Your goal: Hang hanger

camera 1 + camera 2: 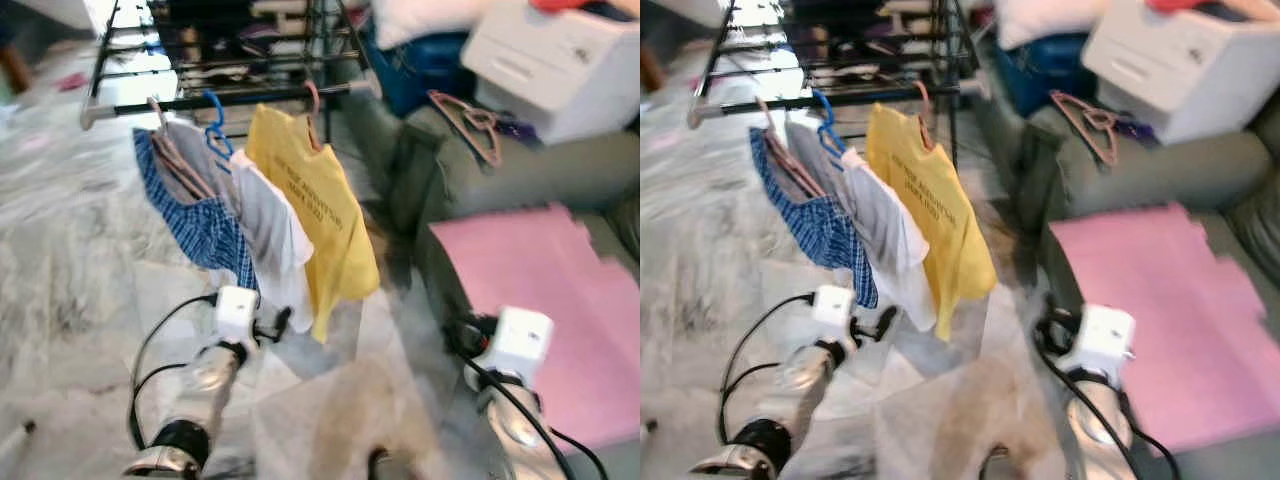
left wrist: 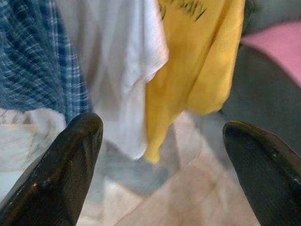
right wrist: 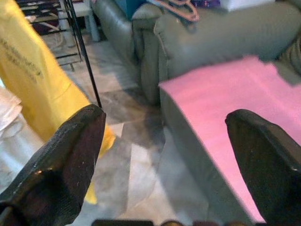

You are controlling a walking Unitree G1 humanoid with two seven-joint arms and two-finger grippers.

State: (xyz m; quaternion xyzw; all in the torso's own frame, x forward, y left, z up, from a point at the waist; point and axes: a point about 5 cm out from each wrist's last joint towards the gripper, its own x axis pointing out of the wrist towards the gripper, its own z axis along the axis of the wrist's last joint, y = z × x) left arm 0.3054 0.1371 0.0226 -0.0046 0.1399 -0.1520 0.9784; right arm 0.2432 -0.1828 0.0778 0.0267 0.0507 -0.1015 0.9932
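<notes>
A black drying rack [image 1: 230,100] stands on the marble floor ahead. Three garments hang from its front bar: a blue plaid one [image 1: 200,215], a white shirt [image 1: 275,240] on a blue hanger [image 1: 215,125], and a yellow shirt [image 1: 310,200] on a pink hook. Loose pink hangers [image 1: 470,122] lie on the sofa armrest to the right. My left gripper [image 2: 162,127] is open and empty, just below the hems of the white and yellow shirts. My right gripper [image 3: 164,117] is open and empty too, low beside the sofa's front edge.
A grey-green sofa [image 1: 560,170] fills the right side, with a pink sheet [image 1: 545,290] on its seat. A white box-shaped appliance [image 1: 560,60] and a blue bag [image 1: 420,65] sit behind it. The pictures are blurred.
</notes>
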